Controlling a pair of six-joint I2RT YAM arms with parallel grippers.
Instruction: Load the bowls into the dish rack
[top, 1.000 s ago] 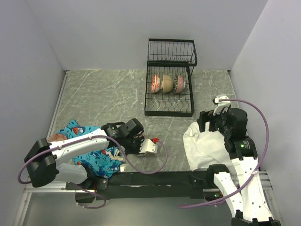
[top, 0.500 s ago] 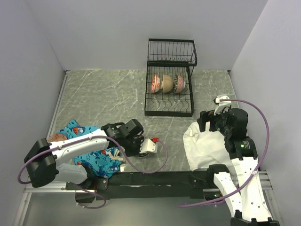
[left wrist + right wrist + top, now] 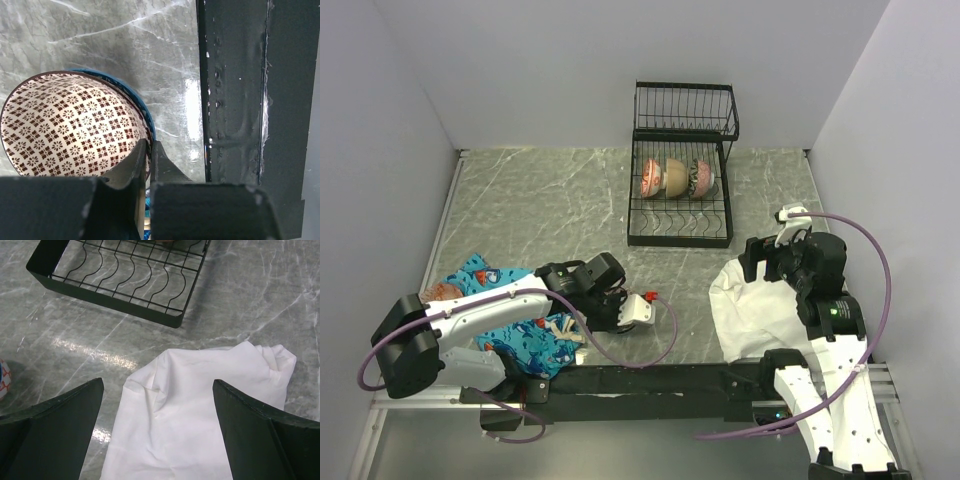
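Note:
The black dish rack (image 3: 680, 205) stands at the back middle of the table. Three bowls sit on edge in its lower tier: a pink one (image 3: 652, 180), a tan one (image 3: 674, 177) and a dark patterned one (image 3: 701, 179). My left gripper (image 3: 149, 143) is shut on the rim of a bowl (image 3: 65, 125), which is brown-and-white patterned inside and red, white and blue outside and lies low over the table. From above, my left gripper (image 3: 610, 298) hides that bowl. My right gripper (image 3: 157, 385) hangs open over a white cloth (image 3: 200, 420), holding nothing, near the rack's front corner (image 3: 120, 295).
A blue printed cloth (image 3: 510, 335) lies at the near left beside my left arm. The white cloth (image 3: 750, 300) covers the near right. The black frame rail (image 3: 235, 100) runs along the table's near edge, close to the held bowl. Walls close in three sides.
My left wrist has shifted very slightly over the bowl. The right arm and the bowls in the rack have not moved.

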